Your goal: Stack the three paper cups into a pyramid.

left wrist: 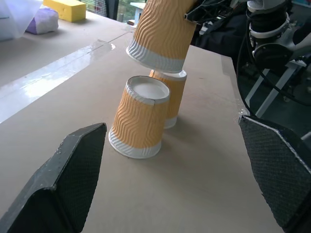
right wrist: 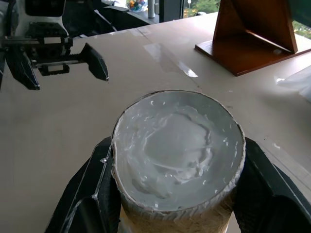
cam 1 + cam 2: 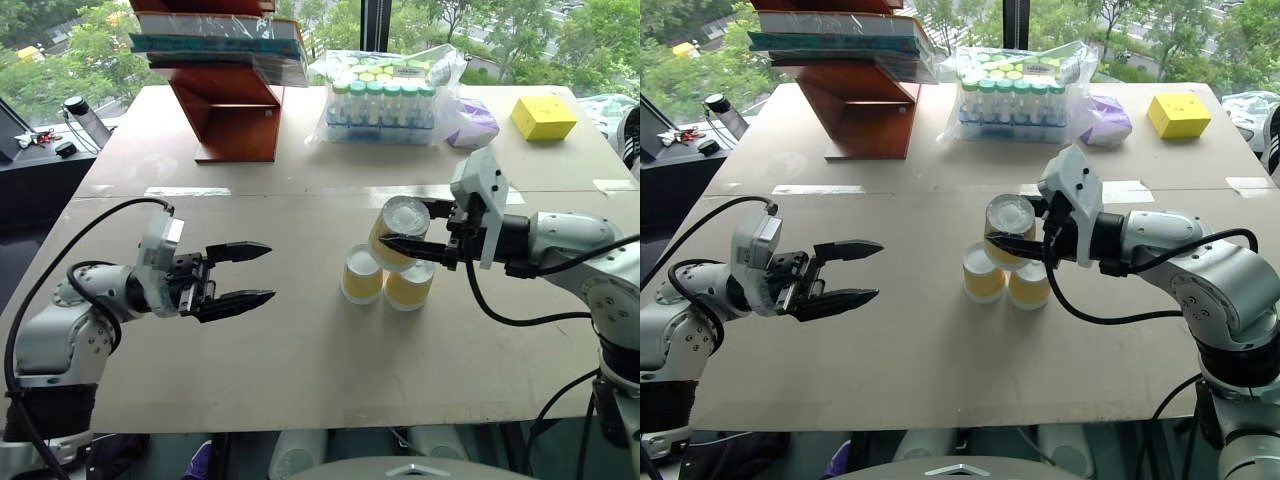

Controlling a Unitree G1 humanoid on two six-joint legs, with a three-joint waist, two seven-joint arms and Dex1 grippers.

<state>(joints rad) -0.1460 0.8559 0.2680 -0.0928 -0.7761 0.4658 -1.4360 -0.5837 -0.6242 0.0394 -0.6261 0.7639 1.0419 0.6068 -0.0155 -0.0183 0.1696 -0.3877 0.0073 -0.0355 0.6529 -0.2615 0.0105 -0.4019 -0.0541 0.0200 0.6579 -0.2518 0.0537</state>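
While the right gripper grips the third paper cup by its sides, that cup hangs tilted, white base turned up and a little toward the robot's right, just above the other two. Its black fingers press on either side of the ribbed wall, as the right wrist view shows with the base facing the lens. Two paper cups stand upside down on the table, side by side: the left cup and the right cup, the latter partly under the held one. Seen from the left wrist view, the near cup stands in front, the second behind it, and the raised cup leans over both. Well apart to the robot's left, the left gripper hovers over bare tabletop, fingers spread wide with nothing between them, pointing toward the cups. At the far edge lie a wooden stand, a bag of capped tubes, a purple bundle and a yellow box
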